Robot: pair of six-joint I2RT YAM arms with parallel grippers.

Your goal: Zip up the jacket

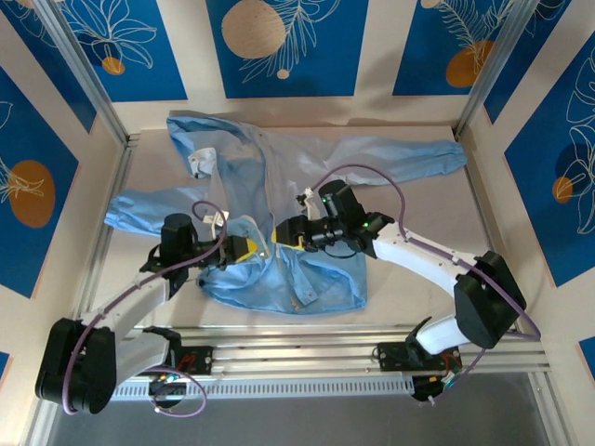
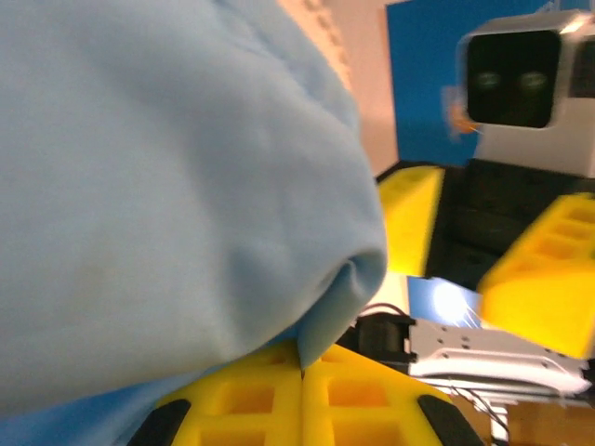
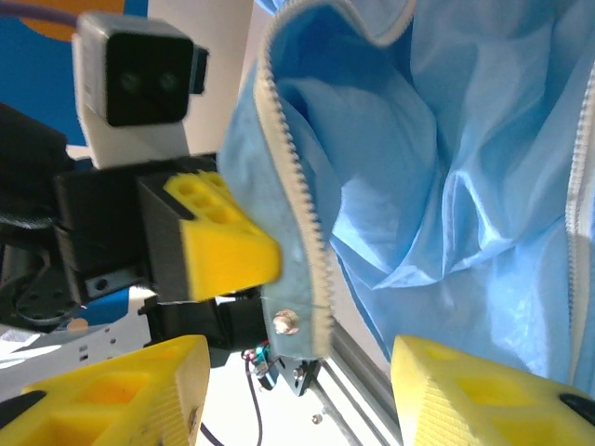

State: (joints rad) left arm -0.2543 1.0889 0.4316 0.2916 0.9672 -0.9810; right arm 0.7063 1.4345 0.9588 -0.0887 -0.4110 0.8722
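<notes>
Top external view: bright, even, diffuse light from above, no hard glare. Faint soft shadows under the right arm [image 1: 418,251] fall on the jacket [image 1: 316,279] and the table [image 1: 437,200]. Sharp throughout. Frame posts [image 1: 88,74] lean outward near the edges, mild wide-angle distortion. 1 green LED [image 1: 368,223] glows on that arm.

Left wrist view: jacket fabric close to the lens, soft, out of focus, darker in its folds. Wrist camera [image 2: 521,88] behind is blurred. 1 blown-out white glare patch [image 2: 446,302] mid-frame.

Right wrist view: zipper teeth [image 3: 302,223] sharp, fabric backlit, brightest at right. Right gripper's fingers [image 3: 112,390] in the foreground are soft; left gripper's finger [image 3: 228,246] smears at its tip.
</notes>
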